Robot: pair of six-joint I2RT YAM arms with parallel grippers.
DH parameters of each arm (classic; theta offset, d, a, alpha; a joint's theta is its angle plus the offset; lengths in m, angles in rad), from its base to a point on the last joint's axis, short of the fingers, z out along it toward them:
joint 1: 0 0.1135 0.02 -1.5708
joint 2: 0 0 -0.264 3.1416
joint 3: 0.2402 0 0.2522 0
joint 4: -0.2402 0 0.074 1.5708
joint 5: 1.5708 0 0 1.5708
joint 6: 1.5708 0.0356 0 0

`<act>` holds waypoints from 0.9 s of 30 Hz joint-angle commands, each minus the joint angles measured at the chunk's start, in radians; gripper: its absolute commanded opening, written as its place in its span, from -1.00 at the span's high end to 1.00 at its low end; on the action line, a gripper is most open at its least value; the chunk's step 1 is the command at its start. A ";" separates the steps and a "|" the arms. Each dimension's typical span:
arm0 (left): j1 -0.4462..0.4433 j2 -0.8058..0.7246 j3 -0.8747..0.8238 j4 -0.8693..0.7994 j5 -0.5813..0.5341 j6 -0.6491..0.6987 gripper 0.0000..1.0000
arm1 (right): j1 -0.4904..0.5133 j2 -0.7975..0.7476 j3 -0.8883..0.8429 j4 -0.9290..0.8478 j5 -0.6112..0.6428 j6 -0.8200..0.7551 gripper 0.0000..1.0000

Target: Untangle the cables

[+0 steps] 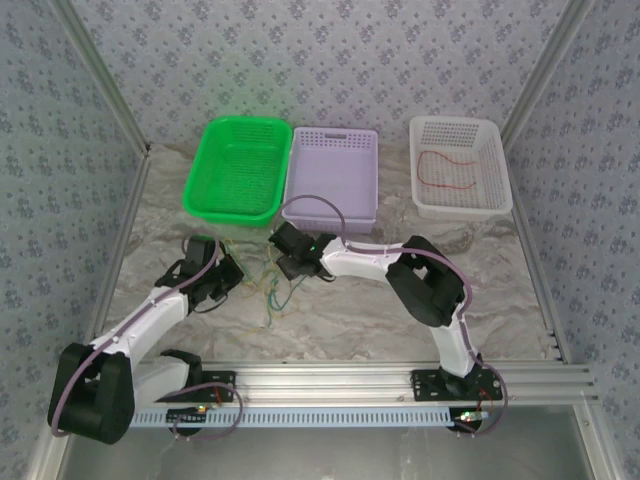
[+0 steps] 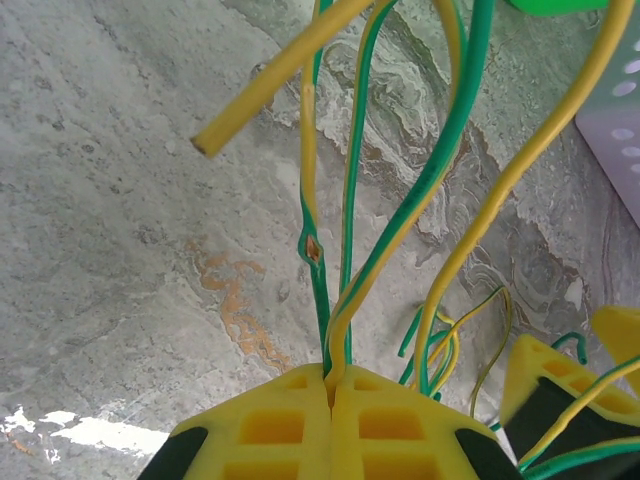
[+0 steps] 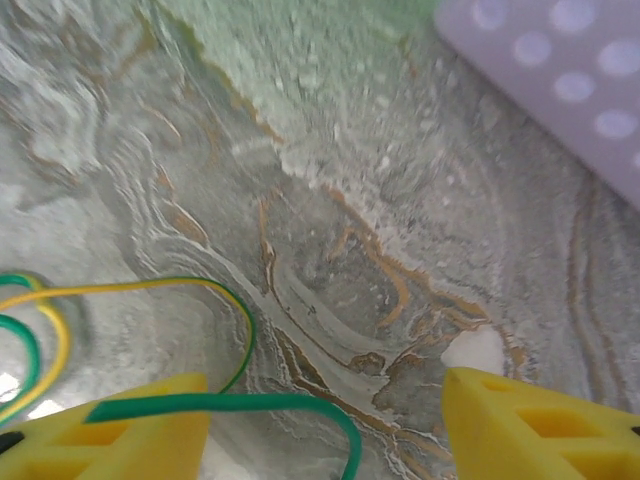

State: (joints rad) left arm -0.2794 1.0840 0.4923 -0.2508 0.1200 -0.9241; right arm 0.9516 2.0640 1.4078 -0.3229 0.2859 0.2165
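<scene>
Marbled grey stone covered the table (image 1: 400,300), closed in by walls (image 1: 330,50) of pale patterned paper. A tangle of thin yellow and green cables (image 1: 268,288) lay on it just left of the frame's centre, in the gap between the two claws, loops trailing toward the lower edge. From the left wrist the cables (image 2: 345,230) rose in long bends out of the fingers, one yellow end cut off blunt at upper left.

The left gripper (image 1: 232,272) sat just left of the tangle. Its yellow fingers were pressed tight together (image 2: 330,395) with several green and yellow strands pinched in the seam between them. The left arm (image 1: 150,310) ran from its base at lower left diagonally up and right, low over the table.

The right gripper (image 1: 290,262) stood just right of the tangle, its claw spread wide (image 3: 325,430); a green strand (image 3: 220,403) draped across the fingertip on the left, with nothing clamped between the jaws. The right arm (image 1: 430,290) climbed from its base at lower right, folded at the elbow, and its pale forearm stretched leftward to the centre.

Along the top stood a green basket (image 1: 200,190), a lavender basket (image 1: 300,205) and a white basket (image 1: 500,170), the white one holding a red cable (image 1: 447,170).
</scene>
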 commanded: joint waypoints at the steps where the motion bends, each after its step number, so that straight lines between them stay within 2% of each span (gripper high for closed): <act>1: 0.007 0.010 0.022 0.011 0.020 0.021 1.00 | -0.025 0.065 0.053 -0.064 -0.003 0.016 -0.23; 4: 0.006 0.016 0.020 0.012 0.021 0.023 1.00 | -0.042 0.096 0.083 -0.077 0.023 0.042 -0.05; 6: 0.006 0.016 0.017 0.014 0.020 0.023 1.00 | -0.051 0.097 0.081 -0.061 0.027 0.051 0.15; 10: 0.007 0.019 0.004 0.034 0.016 0.015 1.00 | -0.060 0.026 0.025 -0.012 0.079 0.094 0.99; 17: 0.010 0.073 -0.008 0.073 0.006 0.001 1.00 | -0.109 -0.393 -0.190 0.026 0.255 0.223 1.00; 24: 0.009 0.134 0.003 0.119 0.008 -0.003 1.00 | -0.216 -0.631 -0.207 -0.132 0.369 0.256 1.00; 27: 0.009 0.162 0.023 0.124 0.007 0.005 1.00 | -0.283 -0.730 -0.255 -0.166 0.375 0.271 1.00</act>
State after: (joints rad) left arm -0.2760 1.2243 0.4900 -0.1520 0.1234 -0.9276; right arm 0.7074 1.3849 1.1927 -0.3828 0.5922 0.4469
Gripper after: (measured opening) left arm 0.062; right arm 0.060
